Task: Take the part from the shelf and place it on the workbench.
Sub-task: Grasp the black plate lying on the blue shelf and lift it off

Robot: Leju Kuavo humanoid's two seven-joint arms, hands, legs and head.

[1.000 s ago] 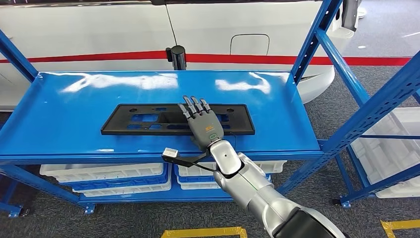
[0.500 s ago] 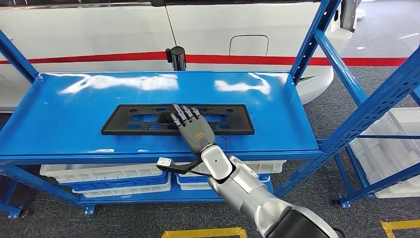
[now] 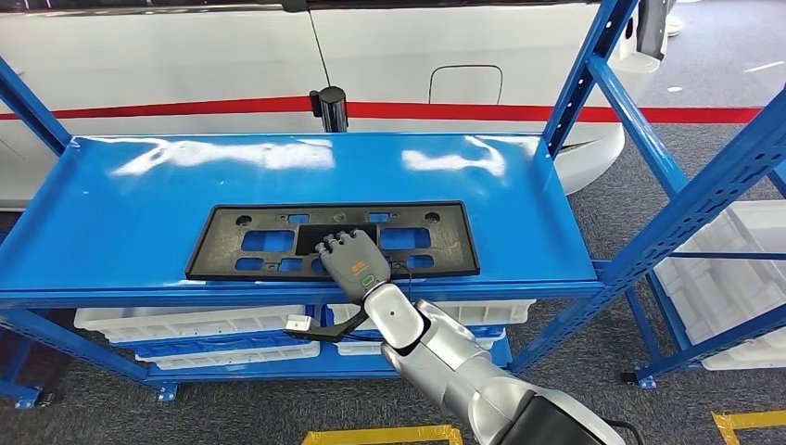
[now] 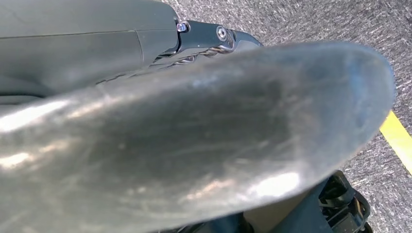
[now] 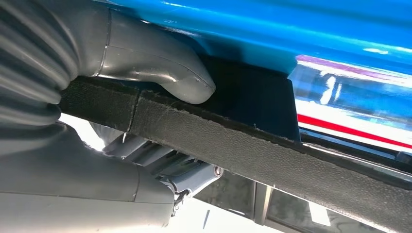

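Observation:
The part (image 3: 215, 248) is a long flat black plastic frame with several cutouts, lying lengthwise on the blue shelf (image 3: 139, 195) near its front edge, with the near side tipped up a little. My right hand (image 3: 350, 260) grips the middle of its near edge. In the right wrist view the grey thumb (image 5: 165, 68) presses one face of the part (image 5: 272, 150) and the fingers (image 5: 160, 165) curl against the other. The left wrist view shows a dark grey piece of my left hand (image 4: 97, 53) behind a blurred silver surface; how its fingers lie is hidden.
Blue uprights (image 3: 593, 79) stand at the shelf's right end. White bins (image 3: 195, 329) sit on the level below, and white trays (image 3: 732, 269) lie lower right. A white car body (image 3: 417, 46) and a black post (image 3: 331, 102) are behind the shelf. Yellow tape (image 3: 380, 434) marks the floor.
My right hand went from lying flat with fingers stretched over the part to curling around its near edge. The hand drew back toward me, and the part shifted nearer and tipped up.

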